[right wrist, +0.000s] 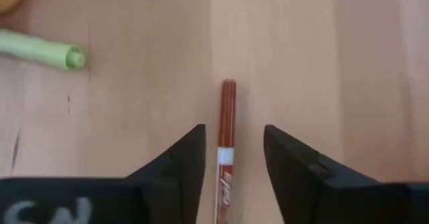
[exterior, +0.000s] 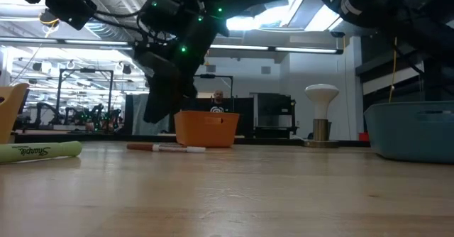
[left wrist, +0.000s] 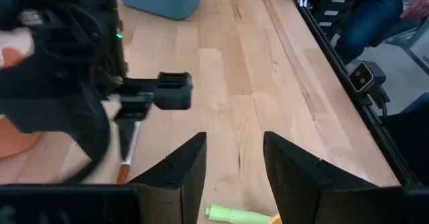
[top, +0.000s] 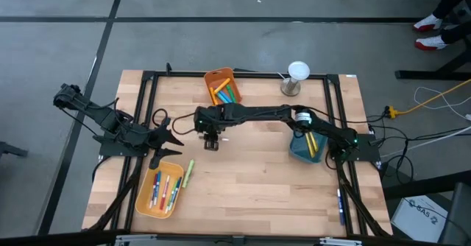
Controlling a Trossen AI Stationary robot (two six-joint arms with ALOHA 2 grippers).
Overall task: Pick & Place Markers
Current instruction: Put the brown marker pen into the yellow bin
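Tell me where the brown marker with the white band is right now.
The brown marker lies flat on the bare wood near the table's middle, directly under the right gripper, between its open fingers, in front of the orange bin.

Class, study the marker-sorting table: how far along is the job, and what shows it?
Done: markers lie in the yellow bin, orange bin and blue bin. In hand: the right gripper, jaws open, straddles the brown marker, not lifted. Left: that one, the green marker and the blue one at the table's right edge.
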